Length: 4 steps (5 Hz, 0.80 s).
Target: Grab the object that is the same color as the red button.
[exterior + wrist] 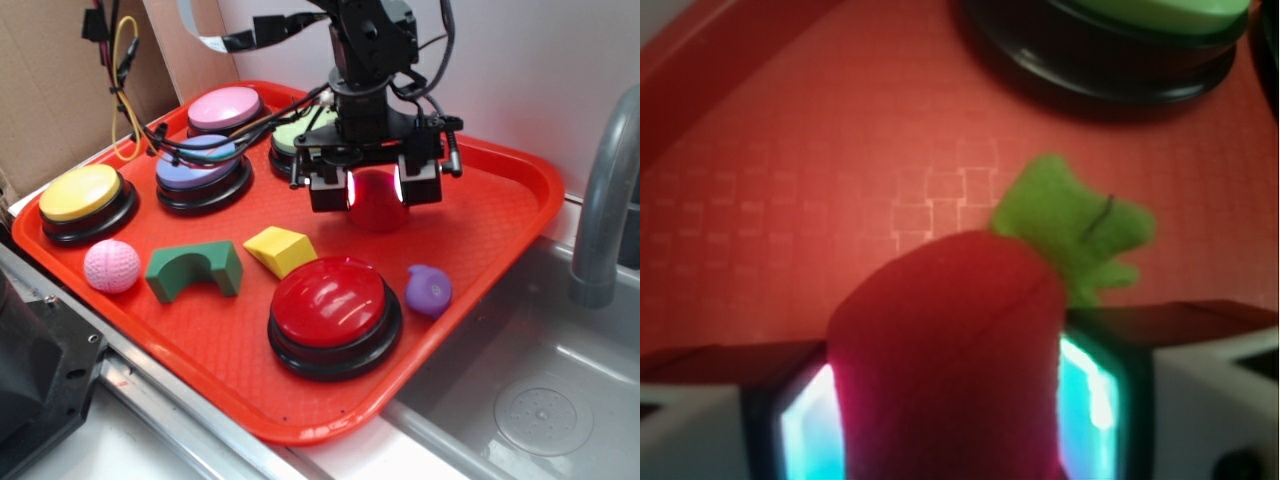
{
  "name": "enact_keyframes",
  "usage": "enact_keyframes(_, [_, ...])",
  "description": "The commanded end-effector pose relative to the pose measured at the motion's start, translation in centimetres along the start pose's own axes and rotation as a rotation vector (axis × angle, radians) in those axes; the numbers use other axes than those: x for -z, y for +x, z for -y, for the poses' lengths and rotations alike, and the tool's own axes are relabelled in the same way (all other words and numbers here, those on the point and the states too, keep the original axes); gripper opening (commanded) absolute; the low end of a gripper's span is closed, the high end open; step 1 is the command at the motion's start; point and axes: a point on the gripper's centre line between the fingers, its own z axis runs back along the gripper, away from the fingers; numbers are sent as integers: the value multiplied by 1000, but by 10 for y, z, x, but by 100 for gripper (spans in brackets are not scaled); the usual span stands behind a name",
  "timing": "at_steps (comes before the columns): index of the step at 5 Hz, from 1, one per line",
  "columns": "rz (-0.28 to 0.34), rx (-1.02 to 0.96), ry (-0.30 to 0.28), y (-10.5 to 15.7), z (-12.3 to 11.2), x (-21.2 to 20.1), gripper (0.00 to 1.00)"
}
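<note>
The object, a fuzzy dark-red toy fruit (377,207), sits between the fingers of my gripper (376,190) at the back middle of the red tray (500,200). In the wrist view the fruit (950,340) fills the gap between the two glowing pads (805,430), and its green stem (1070,225) sticks out ahead. The pads are closing in on both its sides, but the gripper (950,420) is not yet shut on it. I cannot tell whether the fruit rests on the tray or is just above it. The red button (330,300), a glossy dome on a black base, stands at the tray's front.
Right behind the gripper stands a green button (300,135); purple (200,165), pink (225,108) and yellow (82,195) buttons stand to its left. A pink ball (112,265), green arch (195,270), yellow wedge (280,250) and purple toy (428,290) lie near the front. A sink and faucet (600,200) are to the right.
</note>
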Motion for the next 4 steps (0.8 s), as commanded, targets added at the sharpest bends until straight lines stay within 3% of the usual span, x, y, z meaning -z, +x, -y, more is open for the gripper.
enact_keyframes(1, [66,157,-10,9,5,-32,0])
enact_keyframes(2, [88,233,-15,17,-3,-68,0])
enact_keyframes(3, [68,262,-34,30,-15,-113,0])
enact_keyframes(4, [4,351,-2,48,-33,-153,0])
